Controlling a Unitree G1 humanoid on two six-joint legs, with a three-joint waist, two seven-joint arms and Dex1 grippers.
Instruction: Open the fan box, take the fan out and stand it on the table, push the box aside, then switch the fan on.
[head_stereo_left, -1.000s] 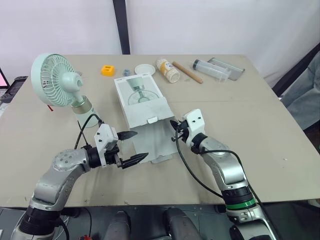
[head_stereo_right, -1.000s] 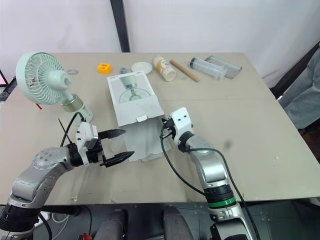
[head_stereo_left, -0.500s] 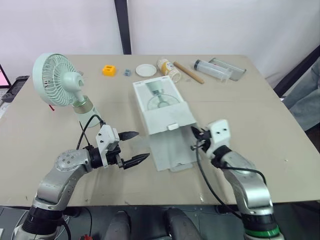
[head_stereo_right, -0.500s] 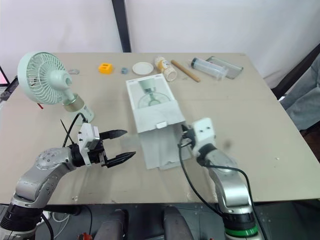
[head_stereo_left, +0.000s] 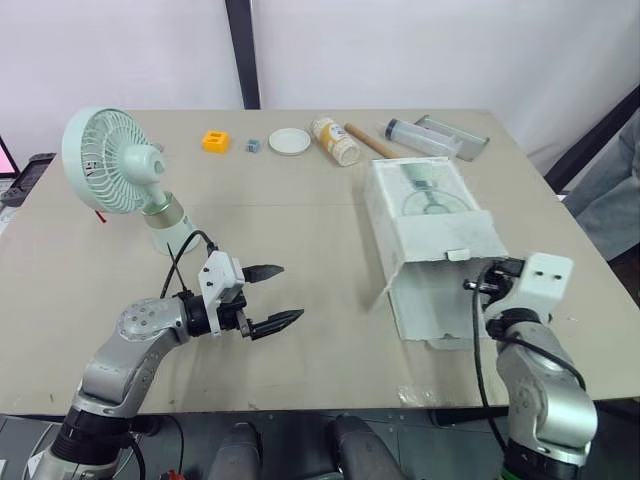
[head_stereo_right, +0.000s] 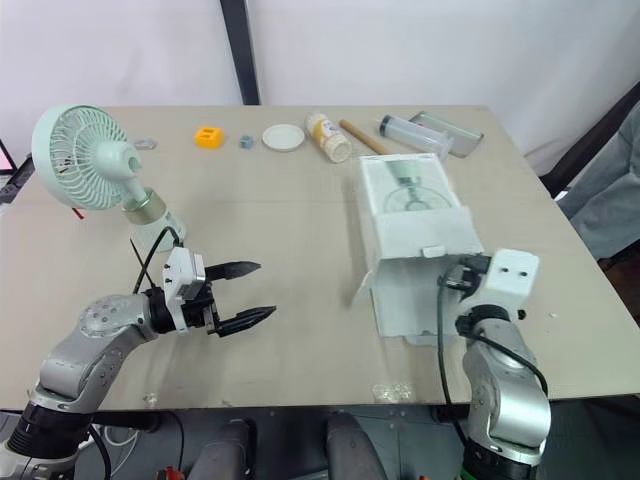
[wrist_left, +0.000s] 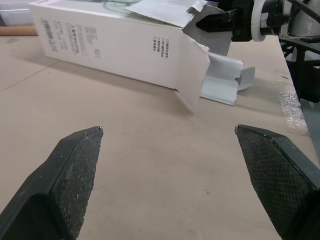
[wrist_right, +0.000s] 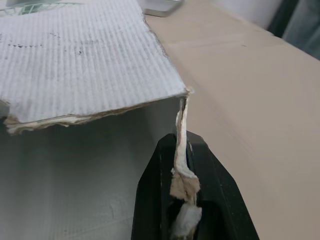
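The pale green fan (head_stereo_left: 112, 163) stands upright on its base at the table's left. The white fan box (head_stereo_left: 430, 212) lies on the right half of the table, its open end with torn flaps toward me. My right gripper (head_stereo_left: 474, 284) is at that open end, shut on the edge of a cardboard flap (wrist_right: 182, 131), which runs between its black fingers (wrist_right: 150, 200). My left gripper (head_stereo_left: 290, 291) hovers open over bare table at the front left, well apart from box and fan, with nothing between its fingertips (wrist_left: 75, 170).
Along the far edge lie a yellow block (head_stereo_left: 215, 141), a white lid (head_stereo_left: 290, 141), a jar on its side (head_stereo_left: 336, 141), a wooden stick (head_stereo_left: 375, 143), a clear tube (head_stereo_left: 424, 138) and a metal tray (head_stereo_left: 458, 135). The table's right edge is close to the box.
My right gripper has dragged the box from the middle of the table to the right side, holding its flap. The left gripper has stayed open in about the same place.
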